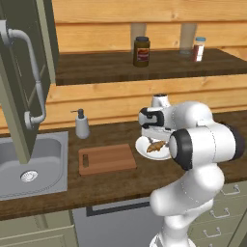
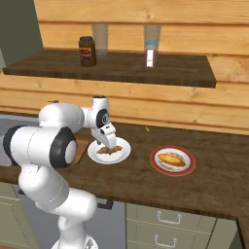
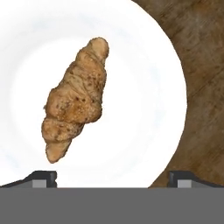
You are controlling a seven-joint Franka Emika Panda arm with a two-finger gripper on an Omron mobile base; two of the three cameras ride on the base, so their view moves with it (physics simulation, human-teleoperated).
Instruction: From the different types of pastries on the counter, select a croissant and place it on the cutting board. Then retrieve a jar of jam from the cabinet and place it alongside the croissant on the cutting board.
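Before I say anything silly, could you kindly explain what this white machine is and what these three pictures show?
It is a white robot arm in a simulated kitchen. Two pictures come from cameras behind it, left and right; the third looks down from its hand. Its gripper hangs open above a croissant on a white plate, holding nothing. On the counter also lie a cutting board, a bun on a red-rimmed plate, a soap dispenser and a sink. A brown jar stands on the shelf above.
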